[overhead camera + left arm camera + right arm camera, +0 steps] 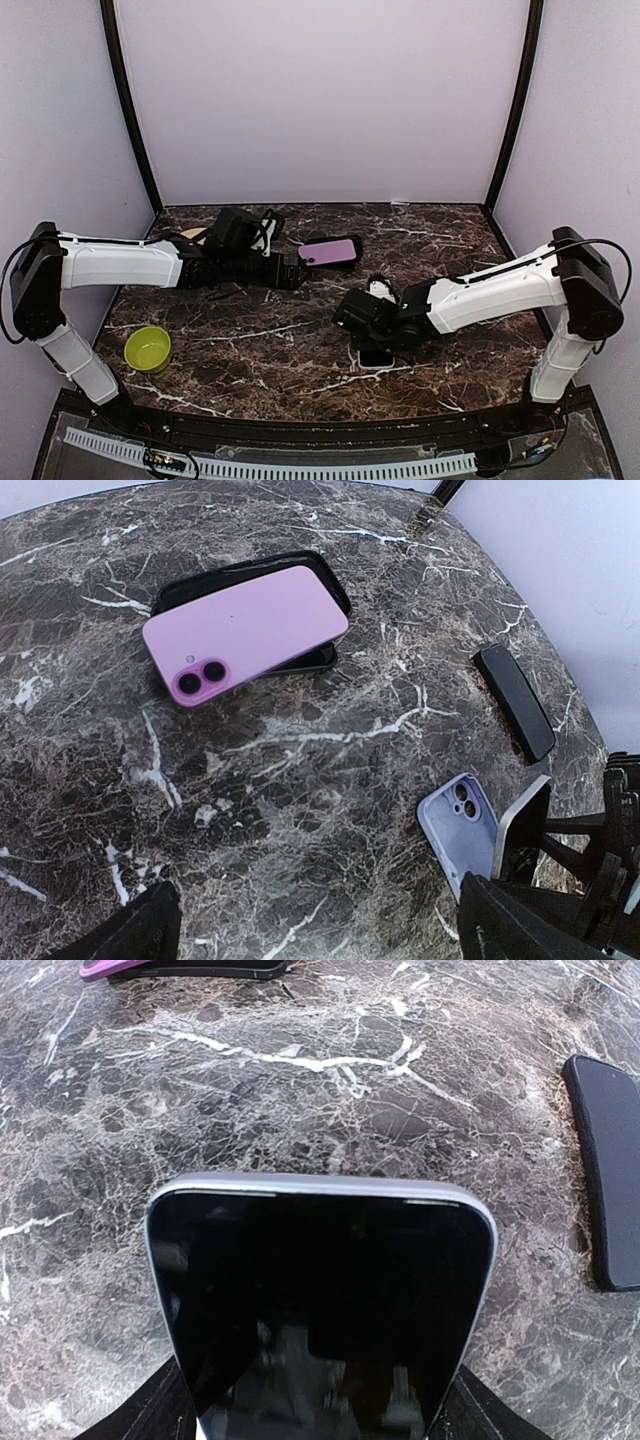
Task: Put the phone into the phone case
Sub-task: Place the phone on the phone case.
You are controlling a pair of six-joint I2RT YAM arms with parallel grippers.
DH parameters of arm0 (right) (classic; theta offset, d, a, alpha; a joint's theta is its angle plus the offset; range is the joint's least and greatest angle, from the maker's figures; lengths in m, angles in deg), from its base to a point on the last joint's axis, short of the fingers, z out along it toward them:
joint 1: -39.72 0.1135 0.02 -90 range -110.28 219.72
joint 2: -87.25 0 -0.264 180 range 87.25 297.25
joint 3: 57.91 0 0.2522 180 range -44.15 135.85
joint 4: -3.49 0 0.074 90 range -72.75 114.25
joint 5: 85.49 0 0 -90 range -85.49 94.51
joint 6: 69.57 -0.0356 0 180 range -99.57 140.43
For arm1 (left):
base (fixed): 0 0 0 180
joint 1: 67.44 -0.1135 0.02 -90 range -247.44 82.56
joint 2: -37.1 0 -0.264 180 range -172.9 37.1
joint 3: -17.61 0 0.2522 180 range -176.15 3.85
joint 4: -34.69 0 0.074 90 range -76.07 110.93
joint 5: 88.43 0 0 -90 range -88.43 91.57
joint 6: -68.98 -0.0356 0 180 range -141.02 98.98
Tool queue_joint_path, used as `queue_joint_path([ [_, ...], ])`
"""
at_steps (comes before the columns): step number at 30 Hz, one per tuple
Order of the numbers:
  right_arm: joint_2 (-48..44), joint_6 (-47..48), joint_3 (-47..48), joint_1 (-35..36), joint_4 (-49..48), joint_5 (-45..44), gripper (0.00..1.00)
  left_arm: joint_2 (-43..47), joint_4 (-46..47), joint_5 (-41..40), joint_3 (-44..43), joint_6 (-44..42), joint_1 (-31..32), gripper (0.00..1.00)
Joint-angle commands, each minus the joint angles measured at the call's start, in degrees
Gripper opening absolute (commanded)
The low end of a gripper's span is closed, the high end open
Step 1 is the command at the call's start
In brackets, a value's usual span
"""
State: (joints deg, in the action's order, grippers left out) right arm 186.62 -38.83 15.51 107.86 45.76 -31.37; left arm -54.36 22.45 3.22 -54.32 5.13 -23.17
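Phone (320, 1290) pinched on edge in right gripper (320, 1412), just beside empty lavender case (455, 825) lying on desk (300, 780), insertion not begun; left gripper (320, 930) spread, holding nothing, near pink phone (245, 630).

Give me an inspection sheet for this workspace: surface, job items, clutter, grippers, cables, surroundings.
Surface: dark marble table; no spills seen.
Job's things: silver-edged phone held tilted beside a lavender case lying on the table; pink phone lying askew on a black case, not seated in it.
Clutter: green bowl near the left arm; flat black slab, phone or case, cannot tell; tan object at back left.
Grippers: left gripper open and empty, near the pink phone; right gripper shut on the silver-edged phone.
Cables: black cables on the robot arms.
Surroundings: plain pale walls, black corner posts.
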Motion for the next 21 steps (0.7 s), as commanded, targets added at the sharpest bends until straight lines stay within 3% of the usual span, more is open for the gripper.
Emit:
queue_joint_path([
  [1,3.3,-1.0,-0.6,-0.3,-2.0,3.4,0.00,0.5,-1.0,0.3,-1.6,-0.5,0.2,0.99],
  [5,5.0,-1.4,-0.7,-1.2,-1.6,4.7,0.00,0.5,-1.2,0.2,-1.7,-0.5,0.3,0.99],
  [15,5.9,-3.1,-0.7,-2.5,-0.7,4.1,0.24,1.0,-1.2,-0.2,-1.9,-0.9,0.2,0.99],
  [17,5.9,-3.0,-0.5,-2.4,-0.5,4.1,0.30,1.0,-1.2,-0.2,-1.9,-1.0,0.2,0.99],
  [21,6.1,-3.3,-0.1,-2.4,0.1,3.8,0.55,1.0,-1.2,-0.4,-1.9,-1.0,0.2,0.99],
])
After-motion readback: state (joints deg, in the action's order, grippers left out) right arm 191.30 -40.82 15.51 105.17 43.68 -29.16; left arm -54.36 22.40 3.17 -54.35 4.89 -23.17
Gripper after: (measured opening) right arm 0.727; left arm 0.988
